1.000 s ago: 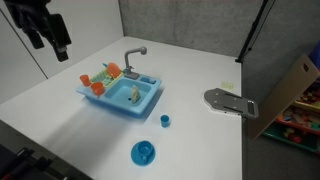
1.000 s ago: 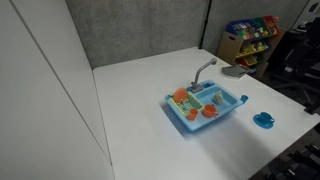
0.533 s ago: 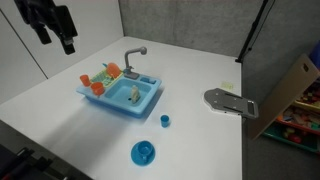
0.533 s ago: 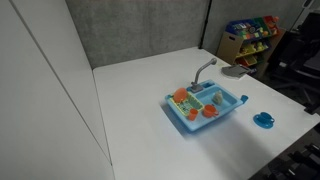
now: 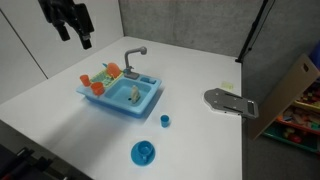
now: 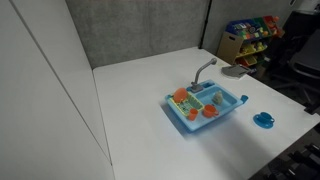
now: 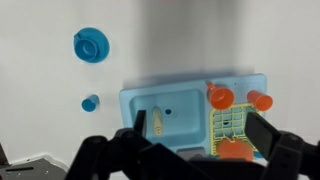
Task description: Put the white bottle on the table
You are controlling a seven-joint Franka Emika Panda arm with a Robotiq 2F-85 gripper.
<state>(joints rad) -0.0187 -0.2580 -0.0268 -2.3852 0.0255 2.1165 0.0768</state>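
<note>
We're high up here: in an exterior view the gripper (image 5: 74, 36) hangs in the air well above the table (image 5: 50, 115), fingers pointing down, and the arm above it is cut off by the top edge. The wrist view looks straight down, and the two dark fingers (image 7: 108, 156) are spread wide apart with nothing between them, touching nothing. Far below them sits the blue toy sink (image 7: 133, 100), and there's the white bottle (image 7: 157, 120), lying in its basin, in the gap between the fingers and nearer the one on the picture's left side. Two orange cups (image 7: 221, 96) stand in the sink's rack part, nearer the opposite finger. Out beyond the fingers, on the white tabletop, we spot the small blue cup (image 7: 90, 102) and a round blue dish (image 7: 91, 45). The fingers themselves are blurred and their bases run off the frame's bottom edge.
</note>
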